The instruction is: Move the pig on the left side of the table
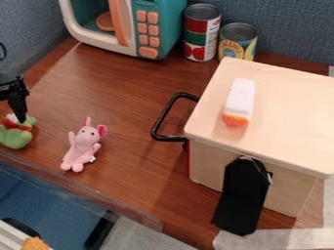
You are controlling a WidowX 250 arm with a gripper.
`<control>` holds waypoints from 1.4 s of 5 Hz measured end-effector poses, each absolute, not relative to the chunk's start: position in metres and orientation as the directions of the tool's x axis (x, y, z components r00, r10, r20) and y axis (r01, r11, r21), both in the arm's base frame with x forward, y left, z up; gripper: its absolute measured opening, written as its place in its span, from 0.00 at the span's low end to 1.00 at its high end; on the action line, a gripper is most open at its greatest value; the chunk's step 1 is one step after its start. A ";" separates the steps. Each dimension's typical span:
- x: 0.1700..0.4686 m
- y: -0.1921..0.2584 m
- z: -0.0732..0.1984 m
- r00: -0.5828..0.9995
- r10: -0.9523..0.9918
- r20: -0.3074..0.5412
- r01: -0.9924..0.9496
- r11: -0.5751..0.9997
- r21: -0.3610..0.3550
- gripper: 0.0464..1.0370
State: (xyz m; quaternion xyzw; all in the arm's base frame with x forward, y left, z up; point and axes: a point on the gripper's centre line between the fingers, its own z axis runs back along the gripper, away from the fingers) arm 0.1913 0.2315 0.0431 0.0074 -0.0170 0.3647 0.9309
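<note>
Your fingers (21, 118) hang at a green plush (15, 137), grip impossible to tell; plush pig (82, 146) to their right, near tabletop's (134, 178) edge.

Two cans (201, 34) stand beside a toy microwave (168, 30).

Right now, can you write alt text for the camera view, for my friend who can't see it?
A pink toy pig lies on a brown table, with the gripper at a green toy near the left edge. A pale box topped with toy sushi stands at right; a toy microwave and two cans stand behind.
</note>
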 end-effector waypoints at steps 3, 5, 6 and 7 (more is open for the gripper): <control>0.206 0.184 0.071 0.822 0.566 0.064 -0.557 0.823 -0.110 0.96; 0.229 0.128 0.062 0.928 0.367 0.069 -0.360 0.928 -0.097 0.96; 0.235 0.118 0.033 0.937 0.348 0.017 -0.346 0.935 -0.074 0.96; 0.236 0.115 0.011 0.940 0.339 -0.034 -0.340 0.940 -0.035 0.91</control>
